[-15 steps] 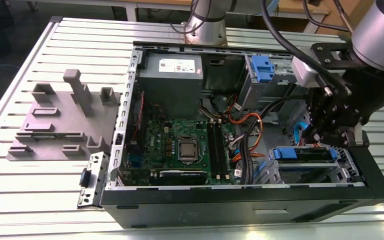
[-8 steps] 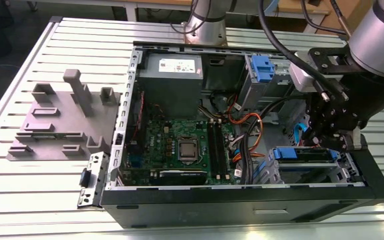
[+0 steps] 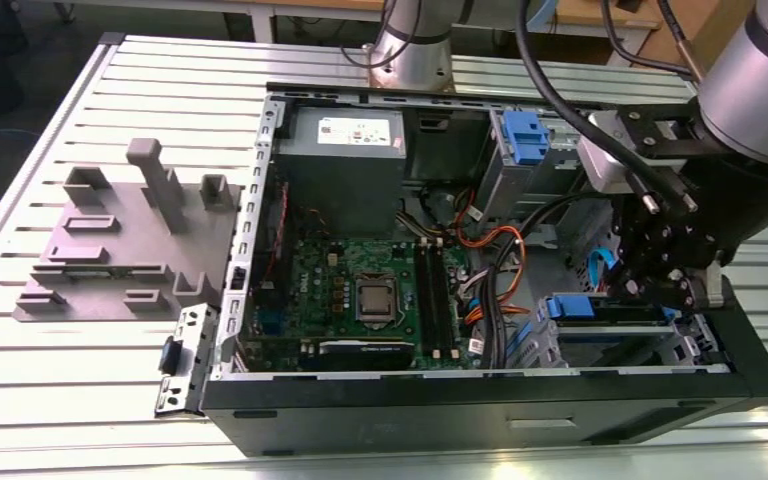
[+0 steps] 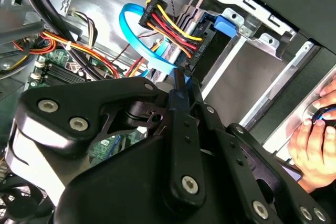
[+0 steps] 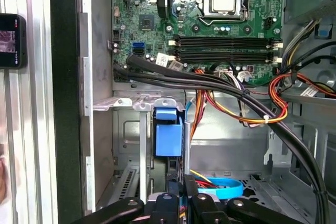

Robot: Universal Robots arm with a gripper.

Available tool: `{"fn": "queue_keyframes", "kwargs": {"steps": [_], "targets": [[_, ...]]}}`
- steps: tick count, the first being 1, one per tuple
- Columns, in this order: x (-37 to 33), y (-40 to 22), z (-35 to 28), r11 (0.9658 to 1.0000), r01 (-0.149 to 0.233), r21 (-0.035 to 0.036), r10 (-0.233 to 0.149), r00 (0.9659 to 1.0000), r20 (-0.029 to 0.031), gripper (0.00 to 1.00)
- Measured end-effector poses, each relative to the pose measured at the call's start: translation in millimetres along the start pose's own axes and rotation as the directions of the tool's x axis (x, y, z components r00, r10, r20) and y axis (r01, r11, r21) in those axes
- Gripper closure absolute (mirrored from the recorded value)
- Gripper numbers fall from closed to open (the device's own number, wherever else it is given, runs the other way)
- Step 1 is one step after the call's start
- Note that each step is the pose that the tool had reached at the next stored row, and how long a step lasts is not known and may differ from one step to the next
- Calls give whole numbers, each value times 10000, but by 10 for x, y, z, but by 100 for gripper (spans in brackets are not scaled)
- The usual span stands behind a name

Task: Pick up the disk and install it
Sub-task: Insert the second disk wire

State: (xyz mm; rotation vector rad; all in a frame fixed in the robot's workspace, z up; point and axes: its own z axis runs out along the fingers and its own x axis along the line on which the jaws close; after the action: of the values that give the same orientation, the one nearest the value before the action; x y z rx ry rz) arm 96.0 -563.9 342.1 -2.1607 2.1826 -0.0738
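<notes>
Exterior view: open tower PC case point(image 3: 491, 400) flat on the slotted metal counter point(image 3: 64, 380), motherboard point(image 3: 357, 290) facing up. In the drive cage point(image 3: 624, 350) at the near corner, toward the exterior view's right, the disk point(image 3: 574, 306), with its blue tab pointing toward the motherboard. Down inside that same cage, the tool point(image 3: 654, 292), just beside the tab on the exterior view's right and over the disk's body. Second blue carrier point(image 3: 524, 135) up in the far bay, well apart from the tool. Grey power supply point(image 3: 344, 135) at the far end of the case. Grey plastic fixture point(image 3: 117, 240) on the counter off to the exterior view's left.

First wrist view: looking along the tool point(image 5: 182, 186), with the disk's blue tab point(image 5: 168, 135) standing on end in the cage just ahead of the tips. Near, but apparently not touching. Blue SATA cable point(image 5: 223, 187) curled beside the tool, bundle of black cables point(image 5: 210, 80) running across between cage and motherboard.

Second wrist view: fingers point(image 4: 180, 114) pinched nearly together, only a sliver between, with a bit of blue showing in that sliver. Honestly can't tell whether actually clamped on anything. Power connector point(image 4: 168, 22) with red, yellow and black wires just past the tips, blue tab point(image 4: 227, 23) beyond that. Somebody's hand point(image 4: 312, 140) at the case's outer edge.
</notes>
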Motion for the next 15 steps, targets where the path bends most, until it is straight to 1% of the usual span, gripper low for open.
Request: {"fn": "queue_keyframes", "kwargs": {"steps": [7, 15], "targets": [[18, 2, 31, 10000, 1, 32, -1, 10000, 0, 84], [19, 6, 76, 10000, 1, 33, -1, 10000, -1, 84]]}}
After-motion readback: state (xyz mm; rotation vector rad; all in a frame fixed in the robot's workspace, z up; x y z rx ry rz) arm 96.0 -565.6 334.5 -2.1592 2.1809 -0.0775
